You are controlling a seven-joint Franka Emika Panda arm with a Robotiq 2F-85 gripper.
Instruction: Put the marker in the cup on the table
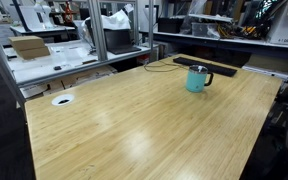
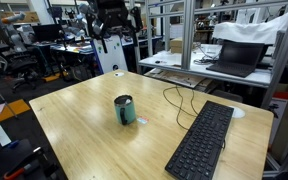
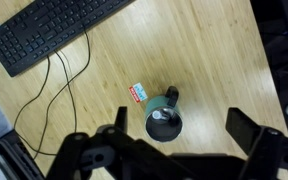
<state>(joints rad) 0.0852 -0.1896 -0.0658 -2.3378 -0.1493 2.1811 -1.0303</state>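
The teal cup stands upright on the light-wood table, with its dark handle pointing out to one side. The marker stands inside the cup and shows a whitish end against the dark inside. My gripper is open and empty, high above the table, with one finger on each side of the cup in the wrist view. The cup also shows in both exterior views. The arm rises at the far edge of the table.
A black keyboard lies beside the cup, with a black cable looping past it. A small red-and-white label lies next to the cup. A round cable hole sits near a corner. White workbenches stand behind.
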